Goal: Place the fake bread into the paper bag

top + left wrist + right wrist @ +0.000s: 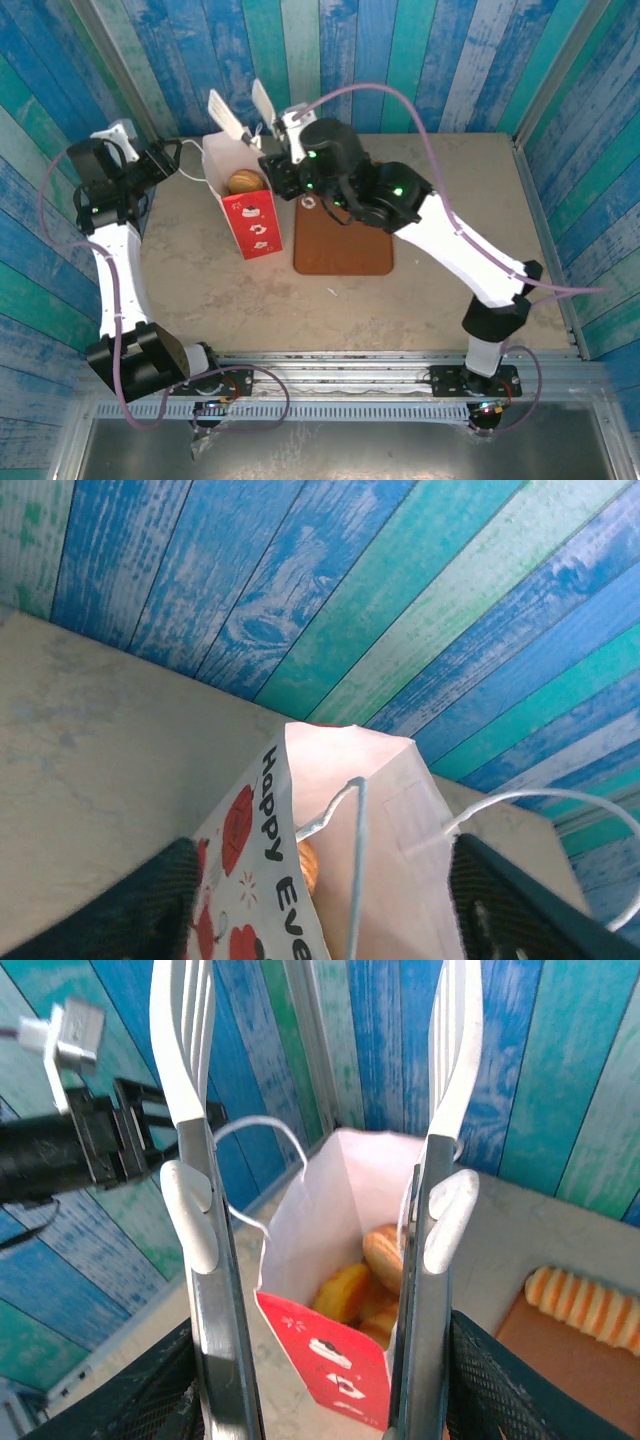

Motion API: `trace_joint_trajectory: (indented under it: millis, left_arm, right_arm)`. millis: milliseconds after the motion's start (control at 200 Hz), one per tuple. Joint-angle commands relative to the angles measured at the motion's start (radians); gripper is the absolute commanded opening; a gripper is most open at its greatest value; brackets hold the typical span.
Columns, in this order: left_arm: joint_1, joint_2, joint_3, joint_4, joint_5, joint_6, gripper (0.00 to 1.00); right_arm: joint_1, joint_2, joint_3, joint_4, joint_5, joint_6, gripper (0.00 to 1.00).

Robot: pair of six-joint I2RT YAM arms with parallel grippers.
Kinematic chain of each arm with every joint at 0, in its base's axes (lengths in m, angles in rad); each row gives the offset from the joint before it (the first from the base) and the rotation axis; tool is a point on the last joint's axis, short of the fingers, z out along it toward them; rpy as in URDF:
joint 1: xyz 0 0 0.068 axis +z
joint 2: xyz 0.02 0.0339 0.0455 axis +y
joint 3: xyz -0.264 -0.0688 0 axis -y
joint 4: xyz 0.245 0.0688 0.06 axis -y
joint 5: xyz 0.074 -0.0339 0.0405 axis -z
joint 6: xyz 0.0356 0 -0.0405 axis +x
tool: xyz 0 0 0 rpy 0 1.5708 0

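looking over the pale beige table, i see the flat brown tray lying just right of the small upright paper bag with a white top and red base. my right gripper hovers just above the bag, jaws spread and empty. my left gripper flanks the bag's top, jaws spread too. glossy golden toy pastries sit inside the bag, and one ridged loaf lies on the tray. i judge we're between loads: next, swing right and pinch that loaf.

The paper bag is white above, red with white motifs below; the fake bread golden-brown.
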Motion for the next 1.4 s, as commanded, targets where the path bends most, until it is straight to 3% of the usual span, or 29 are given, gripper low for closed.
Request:
trace_joint_trajectory:
  millis: [0,311,371,616,877,1092,1397]
  left_arm:
    - [0.006,-0.064,0.033,0.012,-0.015,-0.016,0.82]
    - [0.003,-0.178,0.009,-0.037,0.023,0.021,1.0]
    - [0.005,-0.205,-0.005,-0.057,0.011,0.038,0.94]
    - [0.003,-0.351,-0.158,-0.044,-0.131,-0.019,0.94]
    - [0.004,-0.411,-0.258,-0.062,-0.213,-0.076,0.94]
    - [0.004,-0.416,-0.319,-0.031,-0.198,-0.103,0.94]
    - [0.004,-0.41,-0.323,-0.022,-0.206,-0.087,0.94]
  right_arm:
    - [-0.05,-0.09,-0.103,0.014,0.029,0.009,0.59]
    - [-0.282,-0.307,-0.576,-0.017,-0.03,0.115,0.59]
    - [-0.328,-0.334,-0.653,-0.021,-0.059,0.132,0.58]
    - [-0.531,-0.374,-0.857,-0.011,-0.142,0.133,0.58]
    - [-0.655,-0.272,-0.869,-0.02,-0.212,0.075,0.57]
    - [-0.657,-0.121,-0.76,-0.115,-0.228,0.013,0.53]
    - [-0.633,-0.021,-0.711,-0.128,-0.237,-0.006,0.5]
